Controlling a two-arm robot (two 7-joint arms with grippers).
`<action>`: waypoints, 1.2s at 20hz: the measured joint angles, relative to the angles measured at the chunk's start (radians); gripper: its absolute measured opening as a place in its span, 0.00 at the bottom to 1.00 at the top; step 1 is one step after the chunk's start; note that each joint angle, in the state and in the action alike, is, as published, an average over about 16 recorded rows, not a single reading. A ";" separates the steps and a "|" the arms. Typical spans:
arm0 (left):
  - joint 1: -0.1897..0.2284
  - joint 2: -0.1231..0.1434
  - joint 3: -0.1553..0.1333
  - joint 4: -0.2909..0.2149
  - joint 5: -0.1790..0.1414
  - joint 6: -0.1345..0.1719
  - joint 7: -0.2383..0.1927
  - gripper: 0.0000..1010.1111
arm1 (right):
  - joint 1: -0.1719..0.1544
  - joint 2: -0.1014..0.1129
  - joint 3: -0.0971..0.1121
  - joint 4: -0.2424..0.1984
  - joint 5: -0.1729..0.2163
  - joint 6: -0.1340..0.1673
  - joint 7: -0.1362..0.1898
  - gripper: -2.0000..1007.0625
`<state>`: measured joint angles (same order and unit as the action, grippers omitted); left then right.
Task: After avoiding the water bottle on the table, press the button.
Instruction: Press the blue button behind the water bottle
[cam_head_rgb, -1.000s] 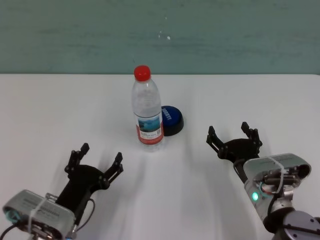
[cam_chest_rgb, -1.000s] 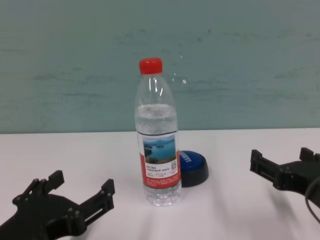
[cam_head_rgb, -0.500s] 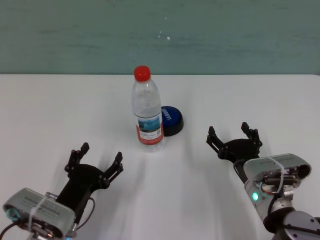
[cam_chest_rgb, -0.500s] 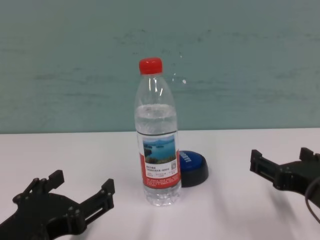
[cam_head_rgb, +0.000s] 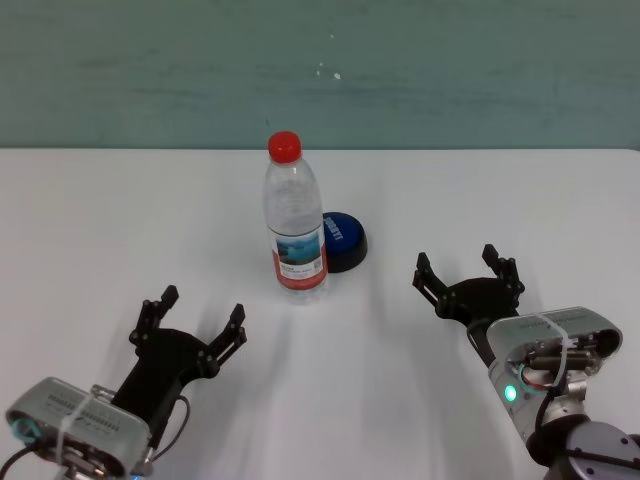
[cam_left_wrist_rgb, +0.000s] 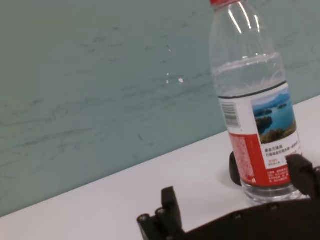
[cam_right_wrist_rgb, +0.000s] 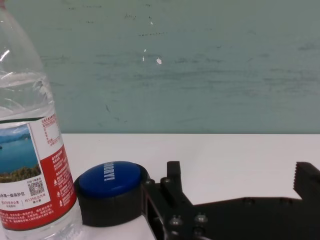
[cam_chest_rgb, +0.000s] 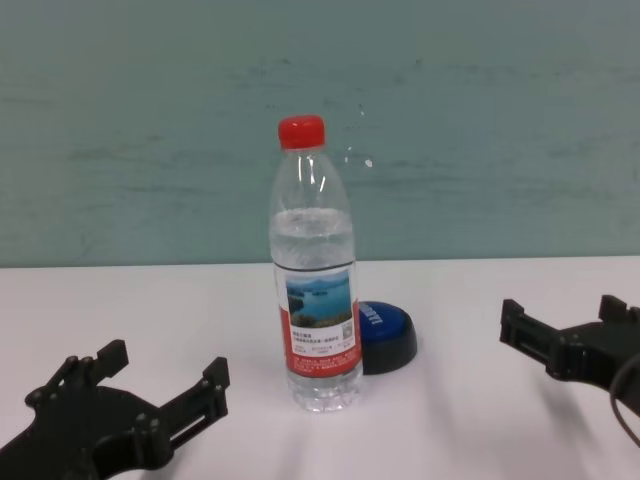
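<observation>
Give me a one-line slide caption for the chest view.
Water bottle stands upright before the blue button, left gripper and right gripper open on either side.

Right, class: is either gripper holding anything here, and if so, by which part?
Nothing is held. The left gripper and right gripper are both open over the table, apart from the water bottle and the button.
</observation>
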<state>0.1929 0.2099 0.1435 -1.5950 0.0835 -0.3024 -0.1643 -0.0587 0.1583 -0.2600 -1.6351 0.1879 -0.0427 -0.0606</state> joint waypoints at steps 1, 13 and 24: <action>0.000 0.000 0.000 -0.002 0.001 -0.001 0.001 0.99 | 0.000 0.000 0.000 0.000 0.000 0.000 0.000 1.00; 0.001 0.007 0.001 -0.040 0.023 -0.006 0.009 0.99 | 0.000 0.000 0.000 0.000 0.000 0.000 0.000 1.00; -0.017 0.015 0.000 -0.053 0.016 0.048 -0.004 0.99 | 0.000 0.000 0.000 0.000 0.000 0.000 0.000 1.00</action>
<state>0.1755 0.2246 0.1438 -1.6484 0.0994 -0.2541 -0.1679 -0.0587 0.1583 -0.2600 -1.6351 0.1879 -0.0427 -0.0606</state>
